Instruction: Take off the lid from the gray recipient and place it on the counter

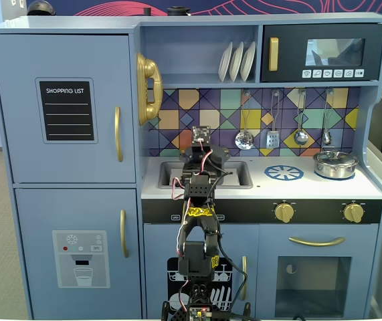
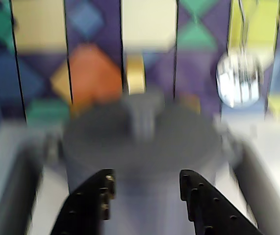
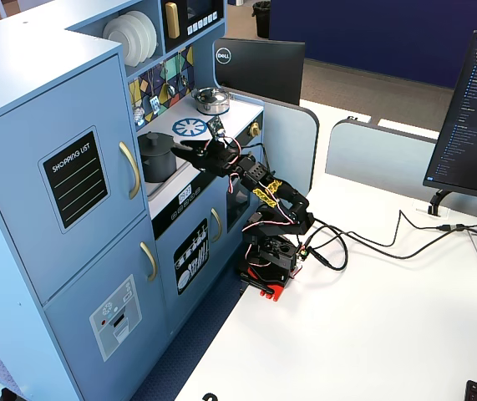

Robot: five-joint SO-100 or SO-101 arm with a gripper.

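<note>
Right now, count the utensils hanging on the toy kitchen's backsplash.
4, in a row above the white counter in a fixed view: shiny strainer, slotted spatula, ladle, and a spoon-like utensil farthest right. None seem hidden.

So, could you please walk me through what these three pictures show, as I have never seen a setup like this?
A small black robot arm stands on a white desk and reaches into a blue toy kitchen. One fixed view faces the kitchen head-on, another sees it from the side, and the blurred wrist view rides on the arm.

The dark gray pot sits in the sink area with its lid on. The gripper is open just in front of it; in the wrist view its two black fingers frame the pot and hold nothing.

The white counter carries a printed blue burner ring and a shiny silver pot. Utensils hang above it, with plates on the shelf.
</note>
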